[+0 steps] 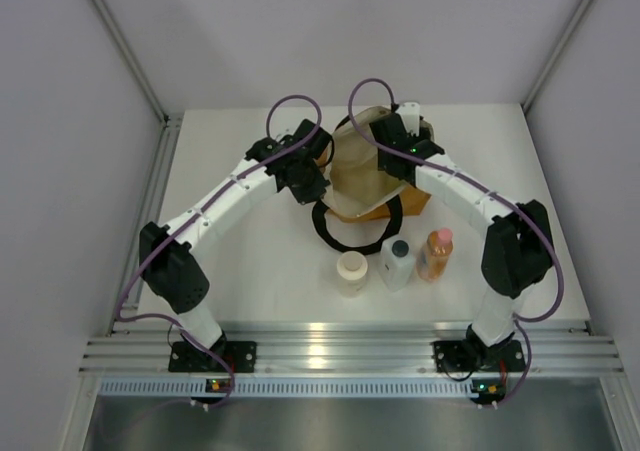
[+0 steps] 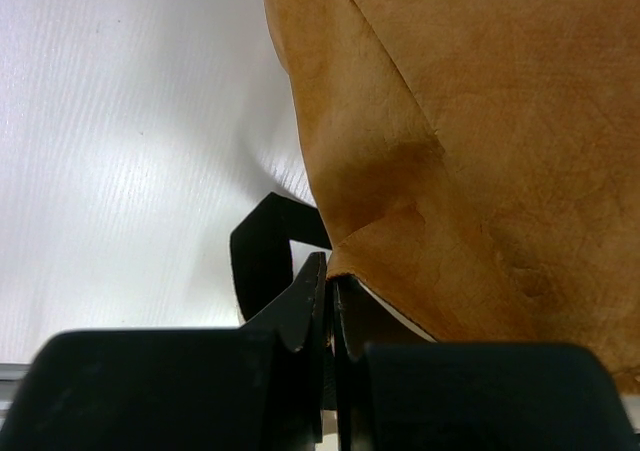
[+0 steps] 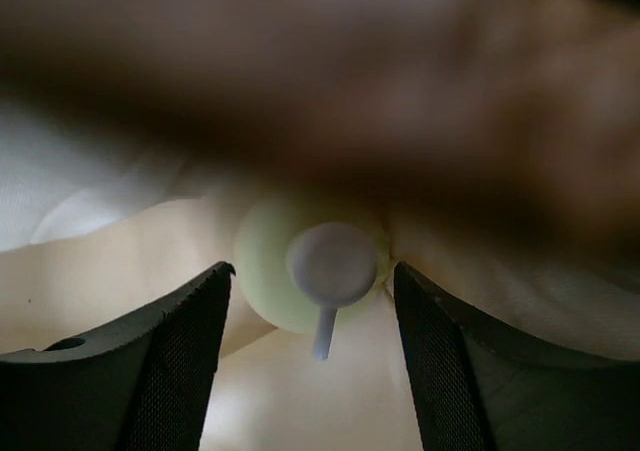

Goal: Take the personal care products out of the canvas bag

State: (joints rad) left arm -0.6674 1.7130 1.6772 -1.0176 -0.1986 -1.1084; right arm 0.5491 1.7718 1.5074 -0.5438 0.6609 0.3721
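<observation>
The mustard-tan canvas bag [image 1: 365, 176] lies at the middle back of the table, its cream-lined mouth open. My left gripper [image 2: 330, 281] is shut on the bag's edge [image 2: 345, 256] at its left side. My right gripper [image 3: 312, 281] is open inside the bag, its fingers on either side of the yellow-green bottle [image 3: 270, 266] with the white cap [image 3: 332, 263], not touching it. The cream bottle [image 1: 352, 273], the white bottle with the dark cap [image 1: 397, 261] and the orange bottle with the pink cap [image 1: 436, 254] stand in a row on the table in front of the bag.
A black loop handle [image 1: 345, 241] lies on the table in front of the bag, just behind the three bottles; part of a black handle shows in the left wrist view [image 2: 260, 256]. White walls close in the table on both sides.
</observation>
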